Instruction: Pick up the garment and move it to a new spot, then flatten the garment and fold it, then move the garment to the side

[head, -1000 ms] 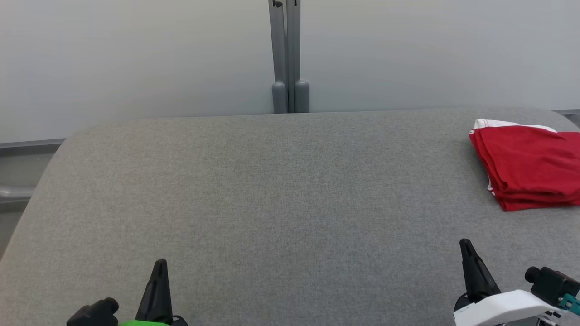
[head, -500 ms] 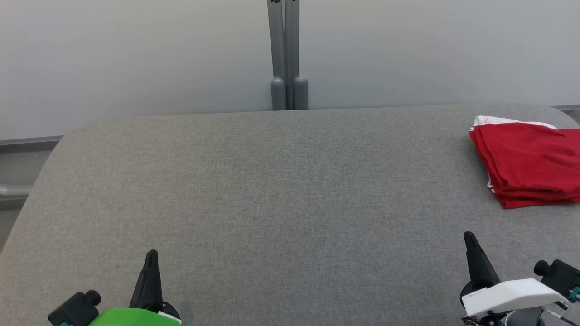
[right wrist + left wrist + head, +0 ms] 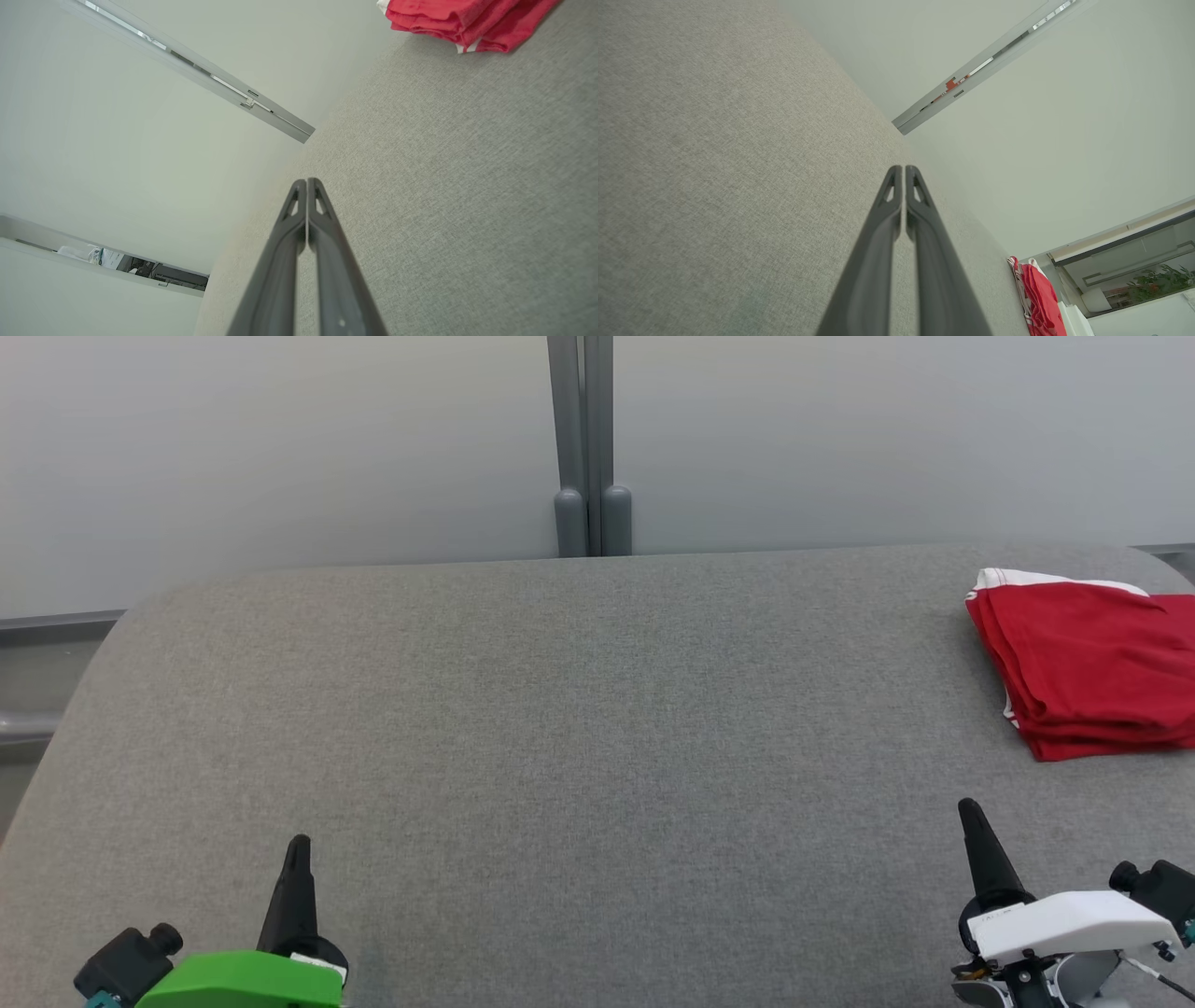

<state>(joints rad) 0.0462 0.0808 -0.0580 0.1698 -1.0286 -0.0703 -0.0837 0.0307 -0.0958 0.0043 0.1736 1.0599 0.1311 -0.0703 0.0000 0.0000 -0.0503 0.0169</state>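
Beyond the right claw (image 3: pixel 969 814), pressed together and empty like the left claw (image 3: pixel 297 847), the folded red garment (image 3: pixel 1083 663) looks soft and light, best pinched at its layered edge.

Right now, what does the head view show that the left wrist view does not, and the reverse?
Head view gives the right gripper, shut, and the green cover on the left arm. Left wrist view gives a plant behind glass. Both share the folded red garment lying at the right end of the grey table, the shut left gripper, and the pale wall.
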